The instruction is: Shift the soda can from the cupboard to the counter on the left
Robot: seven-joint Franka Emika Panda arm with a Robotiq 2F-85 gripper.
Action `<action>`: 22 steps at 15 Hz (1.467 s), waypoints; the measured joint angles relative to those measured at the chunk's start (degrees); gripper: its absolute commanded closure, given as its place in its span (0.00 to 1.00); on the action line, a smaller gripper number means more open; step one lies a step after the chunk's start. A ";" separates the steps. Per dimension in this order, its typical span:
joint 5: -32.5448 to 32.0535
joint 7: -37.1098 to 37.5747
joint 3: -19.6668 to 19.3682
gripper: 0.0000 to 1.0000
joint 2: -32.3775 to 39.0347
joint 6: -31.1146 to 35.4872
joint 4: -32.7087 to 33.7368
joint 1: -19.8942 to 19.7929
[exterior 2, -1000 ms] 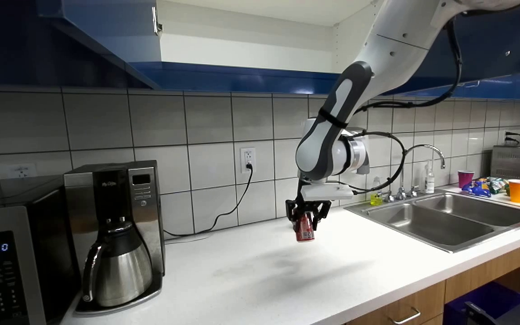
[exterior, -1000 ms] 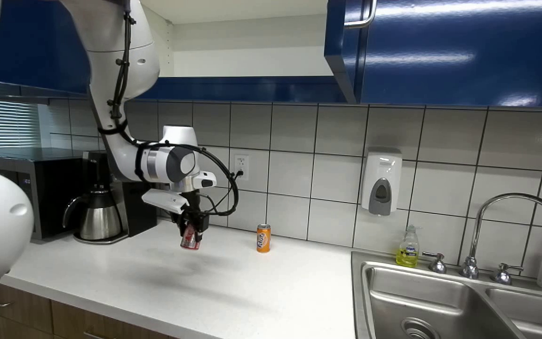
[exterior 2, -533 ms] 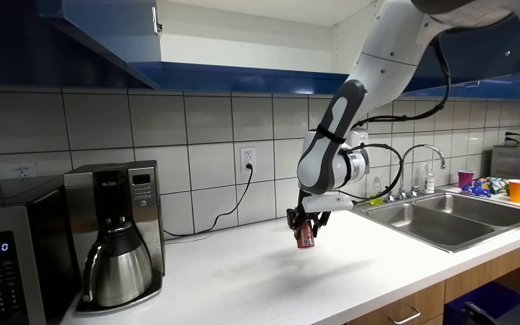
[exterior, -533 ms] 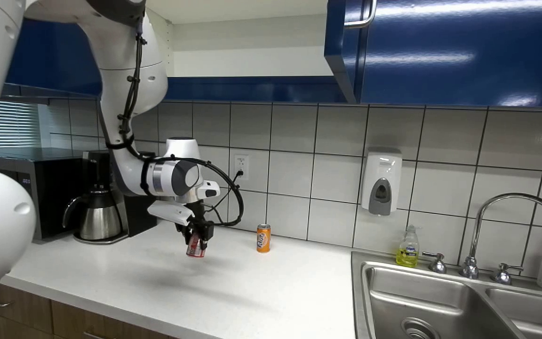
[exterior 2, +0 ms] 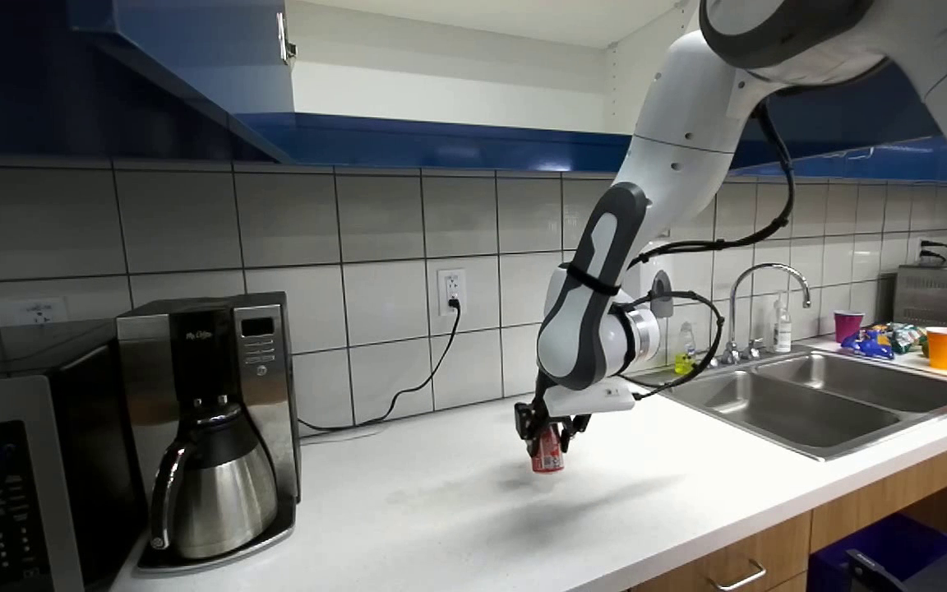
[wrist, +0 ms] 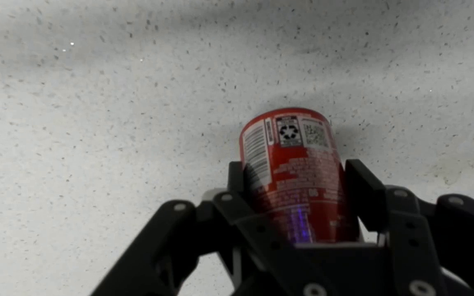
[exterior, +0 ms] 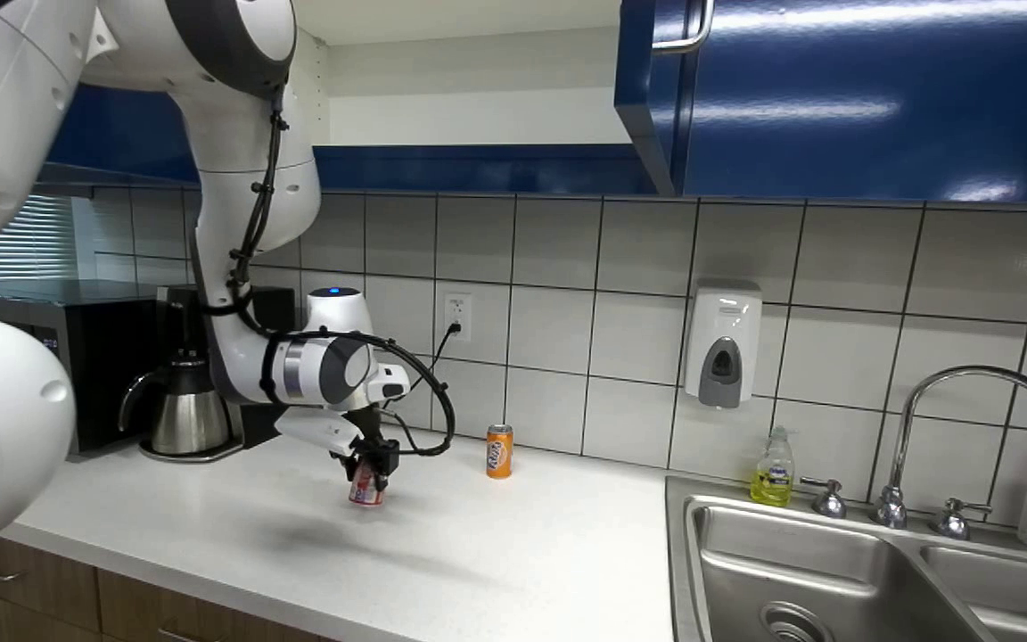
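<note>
A tiled wall (exterior: 549,330) runs behind the white surface (exterior: 478,562) in an exterior view, and the cupboard (exterior: 478,169) spans the top of the frame. Left of centre, my tool (exterior: 366,475) is clamped on the soda can (exterior: 366,490), holding it slightly tilted, its lower end close to the surface; whether they touch, I cannot tell. Half a second ago both sat higher in the frame. A small blue light (exterior: 334,291) has come into view on my arm (exterior: 291,196). Just below mid-frame an orange can (exterior: 499,452) stands where it stood; the sink (exterior: 682,571) fills the lower right.

In an exterior view my arm reaches in from the upper right. My tool and the soda can have dropped lower in the frame. The coffee maker (exterior 2: 202,349) at lower left has not moved.

In the wrist view my fingers (wrist: 364,193) press the soda can from both sides, below and right of centre, its barcode (wrist: 257,154) facing me, the speckled surface behind.
</note>
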 measured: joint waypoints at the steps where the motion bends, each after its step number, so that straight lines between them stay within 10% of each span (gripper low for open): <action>1: 0.07 0.00 -0.03 0.62 0.63 0.89 0.14 0.13; 22: 6.71 -1.43 -3.81 0.62 8.10 11.96 2.53 5.53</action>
